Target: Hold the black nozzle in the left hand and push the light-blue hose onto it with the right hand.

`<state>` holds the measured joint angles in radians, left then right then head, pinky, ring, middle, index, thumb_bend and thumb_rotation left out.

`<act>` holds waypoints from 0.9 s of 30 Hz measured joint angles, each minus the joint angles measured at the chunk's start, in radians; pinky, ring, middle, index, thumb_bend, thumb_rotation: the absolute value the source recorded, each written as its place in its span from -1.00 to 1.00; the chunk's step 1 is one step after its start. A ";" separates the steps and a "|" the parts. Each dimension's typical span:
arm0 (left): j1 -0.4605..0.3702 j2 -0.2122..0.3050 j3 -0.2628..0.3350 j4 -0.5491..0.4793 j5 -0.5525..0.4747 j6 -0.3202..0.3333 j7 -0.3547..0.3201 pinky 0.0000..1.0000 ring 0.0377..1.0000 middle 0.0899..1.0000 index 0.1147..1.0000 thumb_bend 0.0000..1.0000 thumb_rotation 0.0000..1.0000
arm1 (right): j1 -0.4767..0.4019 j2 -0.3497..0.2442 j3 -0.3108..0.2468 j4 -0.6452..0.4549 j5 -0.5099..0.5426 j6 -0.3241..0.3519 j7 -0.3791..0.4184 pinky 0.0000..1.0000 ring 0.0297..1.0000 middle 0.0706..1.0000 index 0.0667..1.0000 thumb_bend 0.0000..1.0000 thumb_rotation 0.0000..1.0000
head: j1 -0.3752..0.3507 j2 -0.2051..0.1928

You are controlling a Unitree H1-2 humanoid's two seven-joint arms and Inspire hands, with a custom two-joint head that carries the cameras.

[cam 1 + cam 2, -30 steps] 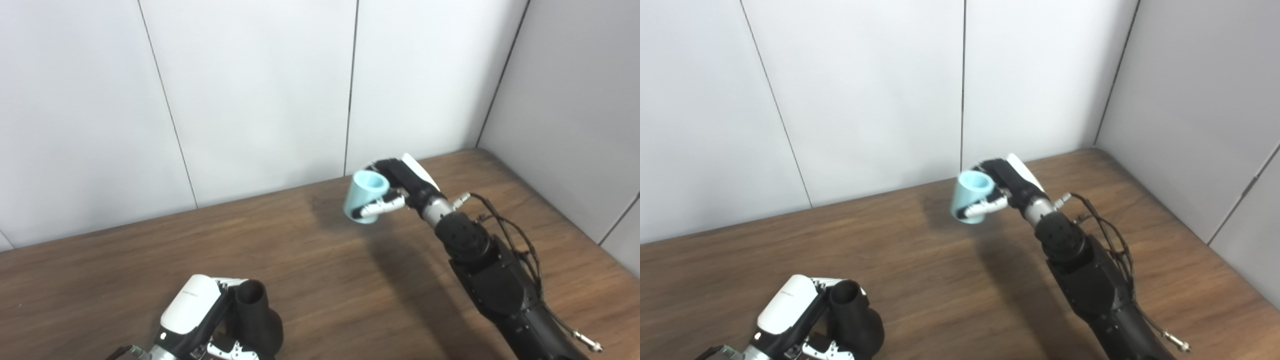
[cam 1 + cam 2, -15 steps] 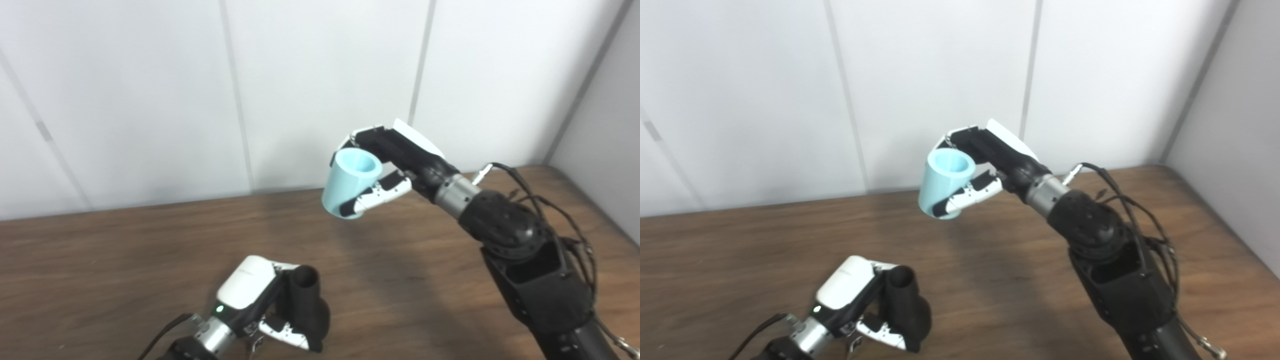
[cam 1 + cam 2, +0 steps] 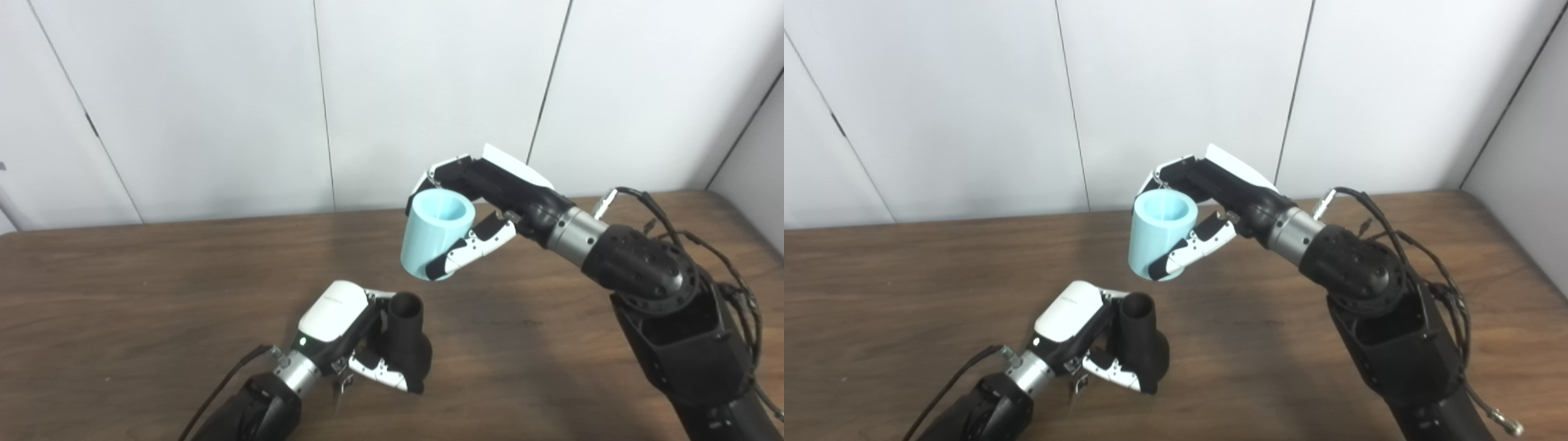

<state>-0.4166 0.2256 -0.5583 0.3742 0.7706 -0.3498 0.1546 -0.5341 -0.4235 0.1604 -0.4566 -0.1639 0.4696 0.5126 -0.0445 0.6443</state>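
Fingers of your right hand gripped the light-blue hose above the table, nearer the nozzle than a second before. Your left hand clasped the black nozzle upright near the front edge. No writing could be read; its palm hid the nozzle's far side.

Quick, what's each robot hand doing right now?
Left robot hand: shut on the nozzle.
Right robot hand: shut on the hose.
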 measured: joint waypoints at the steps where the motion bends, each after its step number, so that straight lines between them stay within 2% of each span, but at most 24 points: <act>1: 0.000 0.000 -0.001 0.000 0.000 0.001 0.000 -0.37 -0.27 -0.25 -0.12 0.05 -1.00 | 0.000 0.000 0.006 0.000 -0.002 0.000 0.003 -0.35 -0.20 -0.13 -0.04 0.03 -1.00 | 0.002 0.002; 10: -0.002 -0.008 -0.006 0.000 0.000 0.021 0.000 -0.35 -0.25 -0.23 -0.13 0.05 -1.00 | 0.002 0.024 0.068 0.043 -0.051 0.000 0.010 -0.36 -0.21 -0.12 -0.04 0.03 -1.00 | 0.006 0.011; 15: -0.004 -0.010 -0.012 0.000 -0.001 0.028 0.000 -0.36 -0.26 -0.25 -0.13 0.05 -1.00 | 0.014 0.028 0.090 0.044 -0.082 0.000 0.011 -0.28 -0.18 -0.08 -0.10 0.04 -1.00 | 0.011 0.012; 27: -0.004 -0.011 -0.013 0.000 -0.001 0.029 0.000 -0.35 -0.25 -0.23 -0.13 0.05 -1.00 | 0.019 0.027 0.093 0.111 -0.102 -0.014 -0.001 -0.33 -0.22 -0.14 -0.03 0.03 -1.00 | 0.015 0.017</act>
<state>-0.4206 0.2147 -0.5716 0.3738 0.7697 -0.3203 0.1551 -0.5148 -0.3967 0.2536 -0.3457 -0.2658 0.4558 0.5118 -0.0291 0.6611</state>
